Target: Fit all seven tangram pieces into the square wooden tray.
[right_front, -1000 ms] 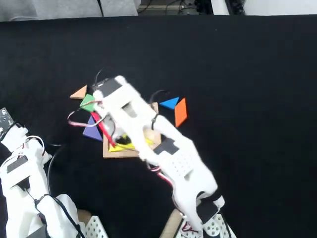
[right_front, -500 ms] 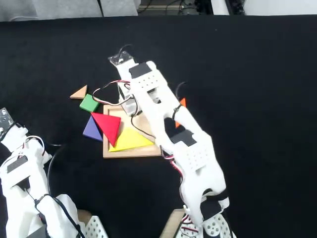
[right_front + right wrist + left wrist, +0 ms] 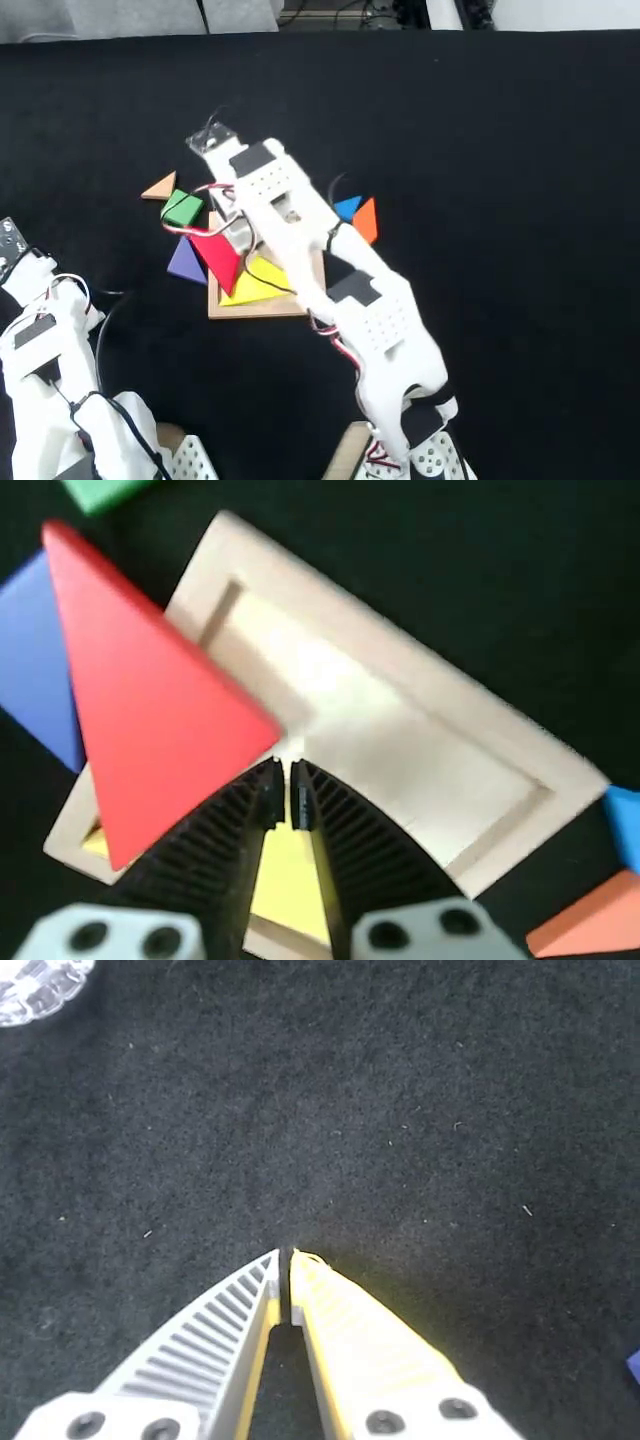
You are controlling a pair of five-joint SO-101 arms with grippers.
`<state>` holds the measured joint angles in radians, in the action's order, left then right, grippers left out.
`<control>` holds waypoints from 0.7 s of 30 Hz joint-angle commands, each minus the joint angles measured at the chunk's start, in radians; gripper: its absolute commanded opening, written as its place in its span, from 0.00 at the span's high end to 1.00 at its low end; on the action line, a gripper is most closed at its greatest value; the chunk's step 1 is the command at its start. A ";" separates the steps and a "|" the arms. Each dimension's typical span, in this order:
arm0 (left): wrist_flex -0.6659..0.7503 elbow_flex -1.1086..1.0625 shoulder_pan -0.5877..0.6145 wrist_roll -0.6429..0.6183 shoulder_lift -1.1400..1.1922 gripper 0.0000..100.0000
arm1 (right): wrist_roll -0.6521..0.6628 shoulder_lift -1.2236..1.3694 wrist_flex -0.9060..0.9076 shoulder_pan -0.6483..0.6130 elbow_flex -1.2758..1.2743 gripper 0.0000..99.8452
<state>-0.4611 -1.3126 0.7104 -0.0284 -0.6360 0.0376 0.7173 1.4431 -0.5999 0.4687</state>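
Swinging back from the far side of the tray (image 3: pixel 400 663), the right arm now hangs over it again, while the red triangle (image 3: pixel 150 710) has hardly shifted. The right pincer (image 3: pixel 283 780) has its jaws together, gripping nothing, with the tips just beside the red triangle's square corner and above the yellow triangle (image 3: pixel 285 880), which lies flat in the tray.

From the pincer, the red triangle spreads away toward the tray's rim. Its long edge is on the side farthest from the tips, overhanging the rim toward the purple triangle (image 3: pixel 40 670). It looks propped on the rim rather than seated, so the next push probably has to slide it inward. It is a thick, matte piece.

The right arm is much the nearer. The left pincer (image 3: pixel 285 1255), jaws together, rests over bare tabletop (image 3: pixel 450 1110), well apart from the pieces.
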 commanded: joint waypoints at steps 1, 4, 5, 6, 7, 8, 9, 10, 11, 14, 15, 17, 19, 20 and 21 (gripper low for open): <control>0.006 0.067 -0.015 -0.002 0.003 0.97 | 0.002 -0.012 -0.011 -0.017 -0.012 0.99; 0.006 0.067 -0.015 -0.002 0.003 0.97 | 0.002 -0.012 -0.011 -0.008 -0.031 0.99; 0.006 0.067 -0.015 -0.002 0.003 0.97 | 0.002 -0.012 -0.011 -0.006 -0.042 0.99; 0.006 0.067 -0.015 -0.002 0.003 0.97 | 0.005 -0.013 -0.008 -0.005 -0.051 0.99; 0.006 0.067 -0.015 -0.002 0.003 0.97 | 0.008 -0.013 -0.003 -0.003 -0.062 0.99; 0.006 0.067 -0.015 -0.002 0.003 0.97 | 0.009 -0.013 -0.002 -0.003 -0.074 0.99; 0.006 0.067 -0.015 -0.002 0.003 0.97 | 0.009 -0.016 -0.002 -0.003 -0.090 0.99; 0.006 0.067 -0.015 -0.002 0.003 0.97 | 0.009 -0.019 -0.002 -0.003 -0.108 0.99; 0.006 0.067 -0.015 -0.002 0.003 0.97 | 0.009 -0.021 0.002 -0.003 -0.119 0.99; 0.006 0.067 -0.015 -0.002 0.003 0.97 | 0.011 -0.036 0.052 -0.003 -0.102 0.99; 0.006 0.067 -0.015 -0.002 0.003 0.97 | 0.011 -0.051 0.063 -0.003 -0.088 0.99; 0.006 0.067 -0.015 -0.002 0.003 0.97 | 0.011 -0.091 0.066 0.009 -0.048 0.99; 0.006 0.067 -0.015 -0.002 0.003 0.97 | 0.011 -0.124 0.028 0.017 -0.007 0.99; 0.006 0.067 -0.015 -0.002 0.003 0.97 | 0.011 -0.130 -0.006 0.018 0.008 0.99; 0.006 0.067 -0.015 -0.002 0.003 0.97 | 0.011 -0.130 -0.046 0.018 0.021 0.99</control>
<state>-0.4611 -1.3126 0.7104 -0.0284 -0.6360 0.0376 0.6820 1.4845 -0.6061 0.3966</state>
